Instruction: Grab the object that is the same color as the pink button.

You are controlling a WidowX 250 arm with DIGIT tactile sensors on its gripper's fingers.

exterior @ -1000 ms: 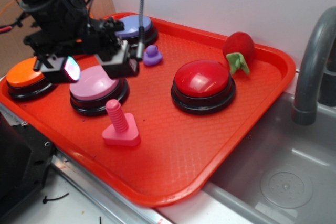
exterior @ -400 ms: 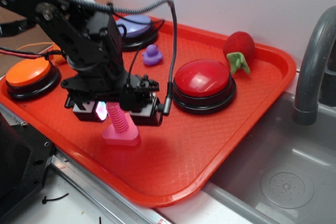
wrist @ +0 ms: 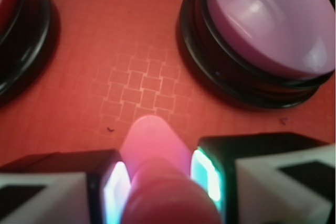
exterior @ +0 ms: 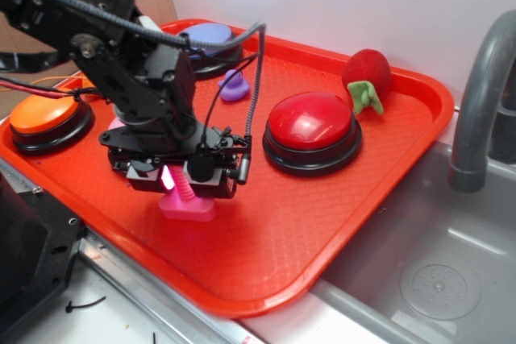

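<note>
The red tray [exterior: 347, 223] fills most of the scene, resting beside a grey sink [exterior: 451, 279] with a grey faucet [exterior: 480, 102] at the right. The black robot arm [exterior: 121, 62] reaches in from the left and bends down over the near-left part of the tray, covering most of the pink button [wrist: 268, 24] in the exterior view; the wrist view shows that button's light pink dome on a black base just beyond the hand, apart from it.

The hand [exterior: 179, 176] sits low over the hot-pink bolt [exterior: 187, 203]. Its two pads stand on either side of the upright ridged shaft, and the wrist view shows the shaft [wrist: 157, 177] filling the gap between the lit pads [wrist: 206, 174], seemingly touching both, so the hand looks clamped on the bolt. The bolt's flat base shows below the hand on the tray floor near the front rim; whether it is lifted off the tray cannot be told.

The red button [exterior: 313, 130] stands to the right of the hand, near but apart. The orange button [exterior: 44, 118] sits at the tray's left edge, and the lavender-blue button [exterior: 208, 38] at the back, partly behind the arm. A red plush strawberry [exterior: 367, 76] lies at the far right corner. A small purple duck [exterior: 234, 86] sits between the lavender-blue and red buttons.
</note>
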